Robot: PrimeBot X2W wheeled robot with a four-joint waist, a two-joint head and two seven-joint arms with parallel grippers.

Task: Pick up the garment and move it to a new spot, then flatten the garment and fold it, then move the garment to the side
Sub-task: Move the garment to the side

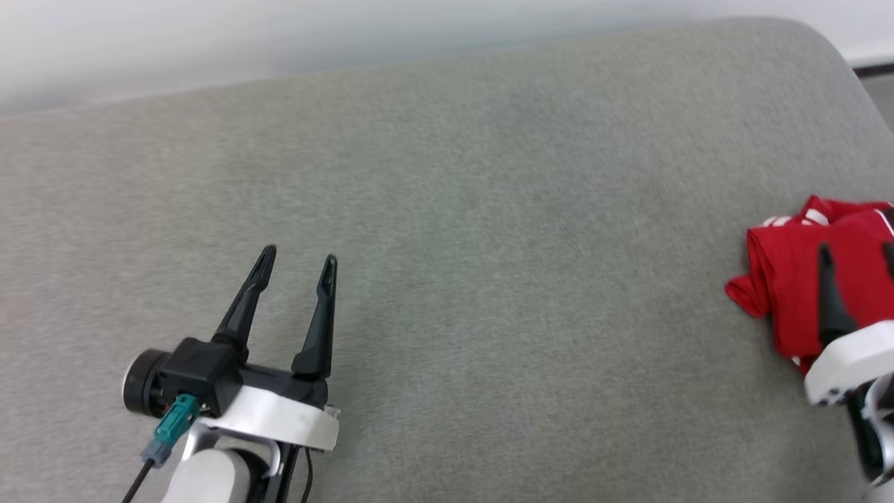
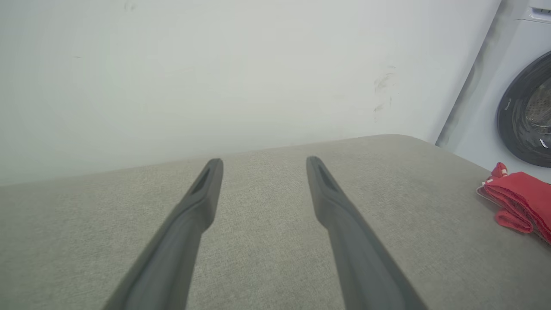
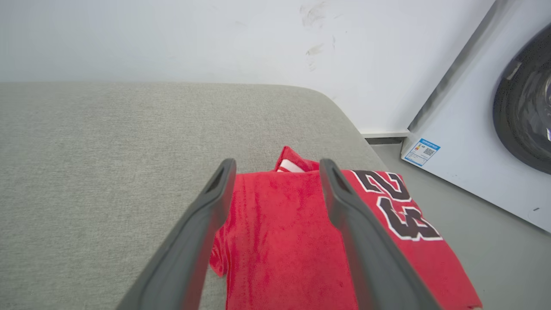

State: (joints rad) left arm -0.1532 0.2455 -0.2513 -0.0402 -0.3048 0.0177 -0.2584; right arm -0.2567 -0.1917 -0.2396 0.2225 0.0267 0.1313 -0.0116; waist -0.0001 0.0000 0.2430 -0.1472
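Red folded garment [image 1: 782, 279] is seen at the frame's right edge on the grey desk [image 1: 489, 209], overlapped by the spread, empty right pincer [image 1: 856, 248]; left pincer [image 1: 299, 253], lower left, is likewise held apart.

Red garment [image 3: 280, 241] with black white-outlined numbers, grey fabric surface [image 1: 447, 209]

A broad padded surface [image 1: 489, 209] covered in grey woven fabric, with a rounded corner, stands against a plain white wall [image 2: 215, 64]. The wall bears dark scuff marks [image 3: 314, 13] near that corner. A white skirting board [image 3: 383, 133] meets a smooth grey floor [image 3: 473, 241]. A white washing machine [image 3: 465, 142] stands beside the surface, its round door [image 3: 525, 94] dark and a label [image 3: 422, 152] low on its front. Lighting is even and soft.
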